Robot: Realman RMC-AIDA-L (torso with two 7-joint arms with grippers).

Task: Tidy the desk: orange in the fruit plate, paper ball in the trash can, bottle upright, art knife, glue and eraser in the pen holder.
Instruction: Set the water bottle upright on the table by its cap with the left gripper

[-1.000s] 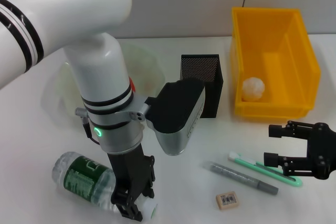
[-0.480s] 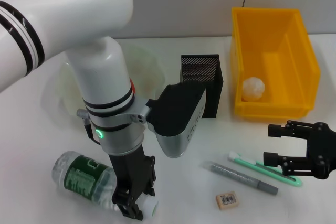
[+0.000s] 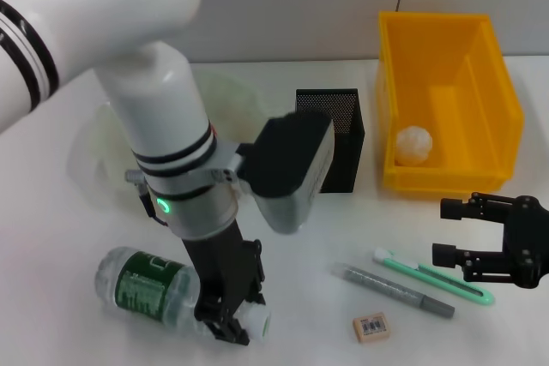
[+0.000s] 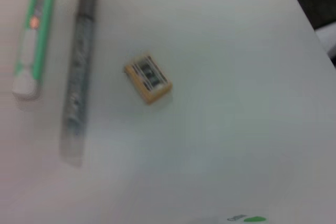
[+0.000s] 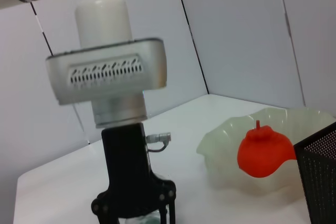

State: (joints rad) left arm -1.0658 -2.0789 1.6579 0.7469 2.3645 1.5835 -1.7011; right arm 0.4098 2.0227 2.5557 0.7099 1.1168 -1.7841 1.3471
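The bottle (image 3: pixel 159 287) lies on its side at the lower left of the head view, cap end toward frame centre. The left gripper (image 3: pixel 230 319) is closed on the bottle at its neck, just behind the cap. The right gripper (image 3: pixel 459 231) hangs open at the lower right, idle. The bottle appears to be thin, smooth plastic: probably light, slippery and easily dented. The stiffer neck is the better hold for raising it upright.
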